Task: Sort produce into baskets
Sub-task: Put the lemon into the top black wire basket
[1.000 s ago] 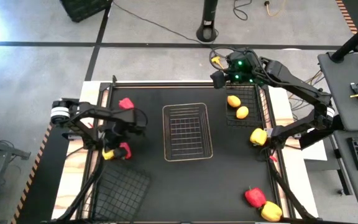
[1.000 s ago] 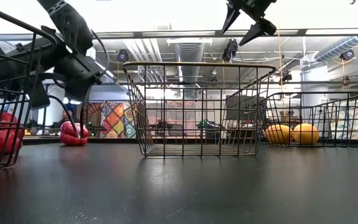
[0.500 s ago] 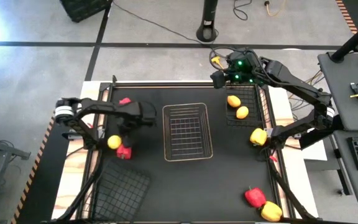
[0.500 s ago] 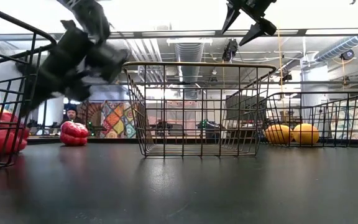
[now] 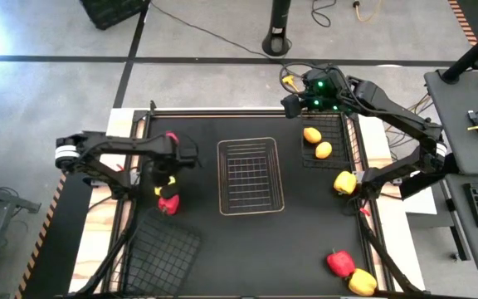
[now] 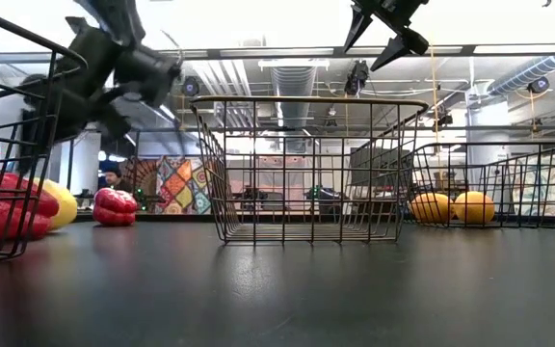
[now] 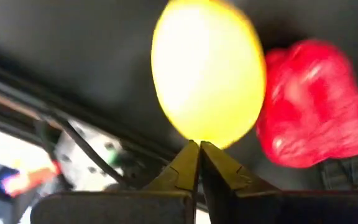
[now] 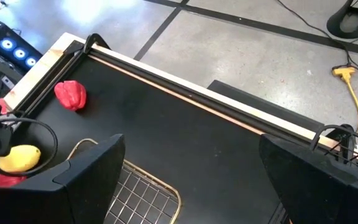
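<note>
No text, label, brand, number or sign can be read in any of the views, neither on the table, the baskets and the produce nor in the room behind them.

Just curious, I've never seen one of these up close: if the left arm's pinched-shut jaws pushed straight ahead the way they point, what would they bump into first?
Most likely the yellow lemon: the left gripper, jaws shut, points at it from close by. A red pepper lies right beside it. Whether they already touch is unclear.
</note>
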